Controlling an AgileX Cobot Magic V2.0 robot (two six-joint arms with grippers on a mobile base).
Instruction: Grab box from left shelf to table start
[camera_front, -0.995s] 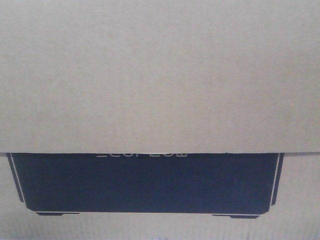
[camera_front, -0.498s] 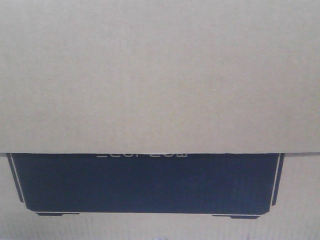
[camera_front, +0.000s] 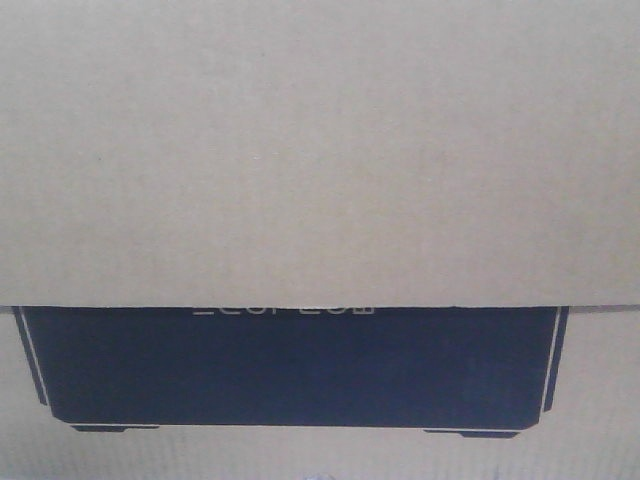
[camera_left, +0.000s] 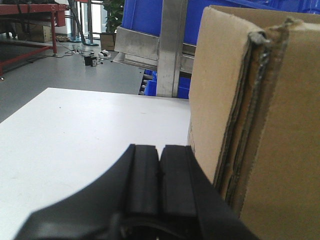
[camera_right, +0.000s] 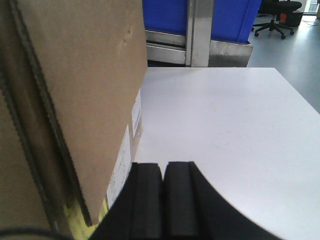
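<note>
From the front camera I see almost nothing but the box (camera_front: 320, 150): plain brown cardboard fills the view, with its black panel (camera_front: 295, 365) across the lower part and the pale lettering half cut off by the flap edge above it. On the left wrist view, the left gripper (camera_left: 160, 170) has its two black pads pressed flat together with nothing between them, and it sits just beside the box's end, where the worn flap edges (camera_left: 250, 115) show; I can't tell whether it touches the cardboard. The box stands on the white table (camera_left: 80, 140). Behind it I make out the shelf (camera_left: 172, 47), a silvery upright post and crossbar, with blue bins (camera_left: 145, 20) in it. On the right wrist view, the right gripper (camera_right: 162, 192) is likewise closed on nothing, pads together, close alongside the box's other end, where white labels (camera_right: 127, 150) are stuck low on the side. The table stretches away to the right, and an office chair (camera_right: 277, 17) stands far off on the floor.
</note>
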